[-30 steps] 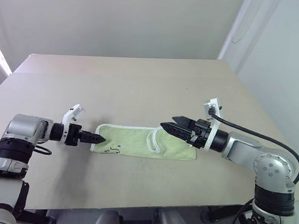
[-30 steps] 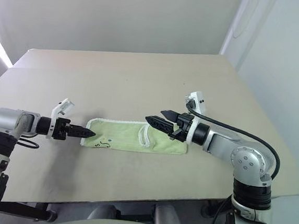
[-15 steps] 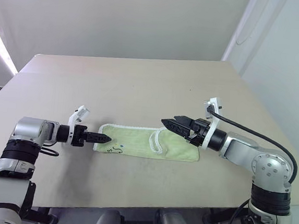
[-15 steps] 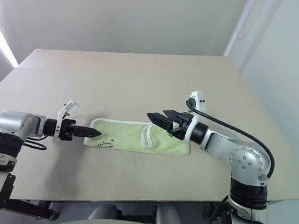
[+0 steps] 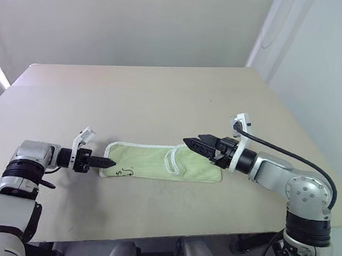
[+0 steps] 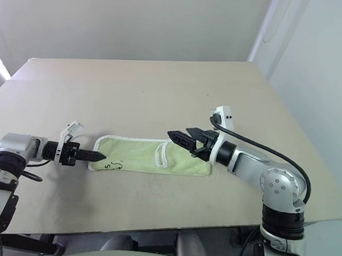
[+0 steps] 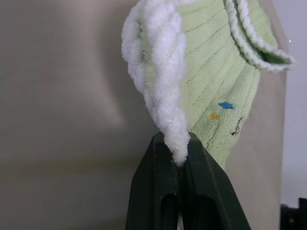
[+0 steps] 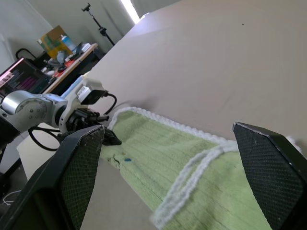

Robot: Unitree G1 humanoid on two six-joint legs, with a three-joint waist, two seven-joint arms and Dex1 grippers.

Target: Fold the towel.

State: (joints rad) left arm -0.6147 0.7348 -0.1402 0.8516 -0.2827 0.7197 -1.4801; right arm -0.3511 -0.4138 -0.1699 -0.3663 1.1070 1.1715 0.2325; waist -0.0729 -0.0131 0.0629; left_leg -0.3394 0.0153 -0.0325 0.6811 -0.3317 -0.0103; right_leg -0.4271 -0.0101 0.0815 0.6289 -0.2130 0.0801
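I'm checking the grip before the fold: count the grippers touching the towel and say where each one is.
1. The left gripper is shut on the white edging at the towel's left end. The right gripper hangs open over its right part, not touching.

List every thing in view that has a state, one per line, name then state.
towel: lying flat on the table as a long folded strip, white scalloped edging folded back across its right half, left end pinched.
left gripper: jaws shut on the towel's white edging at its left end.
right gripper: jaws open, holding nothing, above the towel's right half.
table: bare apart from the towel.
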